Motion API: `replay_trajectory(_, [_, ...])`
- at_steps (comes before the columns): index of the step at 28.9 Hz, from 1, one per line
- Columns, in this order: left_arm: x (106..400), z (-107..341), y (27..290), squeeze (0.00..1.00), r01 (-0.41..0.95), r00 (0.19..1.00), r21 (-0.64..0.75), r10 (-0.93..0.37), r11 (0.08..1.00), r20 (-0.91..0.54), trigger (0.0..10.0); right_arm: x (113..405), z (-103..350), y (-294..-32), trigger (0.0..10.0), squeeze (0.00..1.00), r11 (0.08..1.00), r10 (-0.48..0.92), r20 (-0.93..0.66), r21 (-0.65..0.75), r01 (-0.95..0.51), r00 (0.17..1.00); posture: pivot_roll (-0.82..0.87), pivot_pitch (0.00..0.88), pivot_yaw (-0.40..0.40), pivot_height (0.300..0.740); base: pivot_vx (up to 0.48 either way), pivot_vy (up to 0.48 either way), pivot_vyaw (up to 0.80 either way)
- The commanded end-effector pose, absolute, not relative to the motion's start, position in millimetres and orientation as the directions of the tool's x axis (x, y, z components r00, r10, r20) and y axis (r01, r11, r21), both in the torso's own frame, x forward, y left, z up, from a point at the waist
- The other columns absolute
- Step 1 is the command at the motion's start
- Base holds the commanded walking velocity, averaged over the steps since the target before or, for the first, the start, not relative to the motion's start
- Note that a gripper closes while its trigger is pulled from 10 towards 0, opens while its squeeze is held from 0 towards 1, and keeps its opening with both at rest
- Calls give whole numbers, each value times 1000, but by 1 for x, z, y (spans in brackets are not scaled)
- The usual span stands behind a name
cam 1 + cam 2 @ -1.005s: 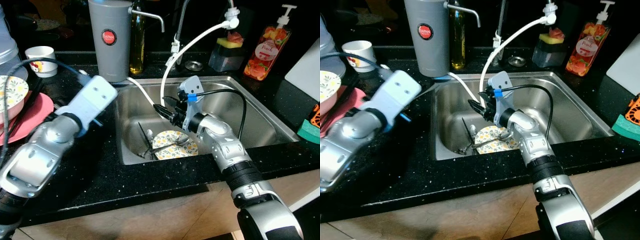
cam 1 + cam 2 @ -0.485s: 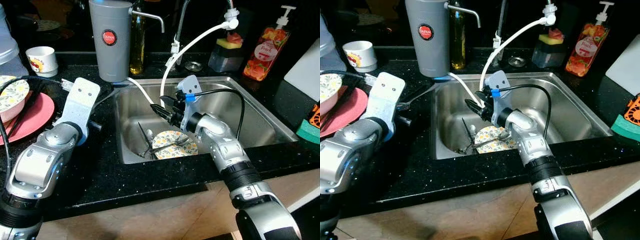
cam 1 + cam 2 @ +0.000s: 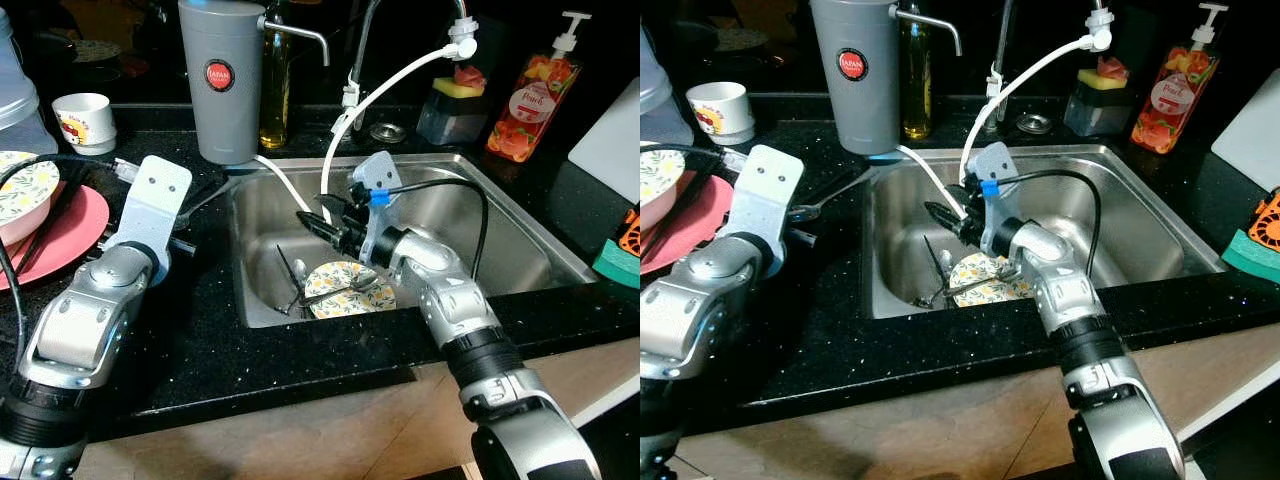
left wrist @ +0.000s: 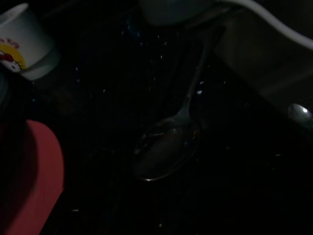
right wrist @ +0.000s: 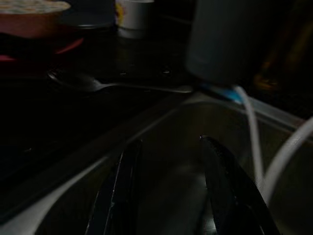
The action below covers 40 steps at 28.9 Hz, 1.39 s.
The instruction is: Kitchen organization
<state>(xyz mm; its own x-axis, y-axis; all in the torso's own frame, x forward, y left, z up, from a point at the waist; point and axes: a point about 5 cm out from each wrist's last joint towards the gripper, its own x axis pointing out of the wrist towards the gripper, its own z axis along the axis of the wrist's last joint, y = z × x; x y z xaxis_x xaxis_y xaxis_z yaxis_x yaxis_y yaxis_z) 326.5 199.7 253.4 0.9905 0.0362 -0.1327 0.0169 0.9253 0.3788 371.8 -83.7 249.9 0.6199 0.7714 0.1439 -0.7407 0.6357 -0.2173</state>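
Fingers apart and empty, the right pincer hangs over the sink, above the floral plate and cutlery awaiting sorting. Beside the sink, the left pincer, fingers unseen, overlooks a spoon on the worktop.
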Motion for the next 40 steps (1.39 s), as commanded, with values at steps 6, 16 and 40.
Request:
replay_trajectory(6, [338,241,208,0,15,991,396,40,918,-131,10000,351,244,-70,10000,0,474,881,107,-219,-853,461,-33,113,-85,740,0,0,0])
replay_trajectory(16, [354,237,201,0,117,991,322,-90,939,-98,10000,343,244,-65,10000,0,431,902,95,-213,-877,421,-45,118,-86,740,0,0,0])
replay_trajectory(40, [369,237,209,0,162,979,176,-136,971,-150,0,341,247,-66,10000,0,432,902,88,-210,-877,423,-45,123,-84,740,0,0,0])
